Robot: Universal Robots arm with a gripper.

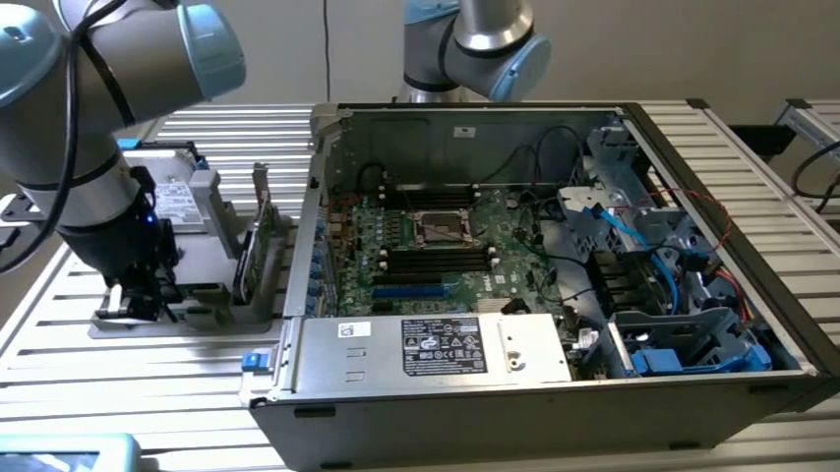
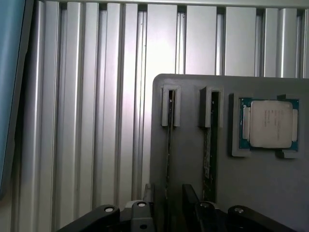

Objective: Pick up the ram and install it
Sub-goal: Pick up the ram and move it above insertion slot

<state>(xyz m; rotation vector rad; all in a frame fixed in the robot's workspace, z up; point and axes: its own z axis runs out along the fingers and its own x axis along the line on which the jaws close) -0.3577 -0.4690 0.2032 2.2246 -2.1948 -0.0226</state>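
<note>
Gripper (image 2: 171, 209) down low, jaws spread wide either side of the thin, edge-on green ram stick (image 2: 169, 145), standing in the grey plastic holder's (image 2: 270, 193) slot nearest its edge. Best to centre up and close square on the board.

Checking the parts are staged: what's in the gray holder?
In the holder, a CPU lies flat in its pocket. A thin board and another stand edge-on in slots. Their faces are hidden, and the gripper covers their near ends.
</note>
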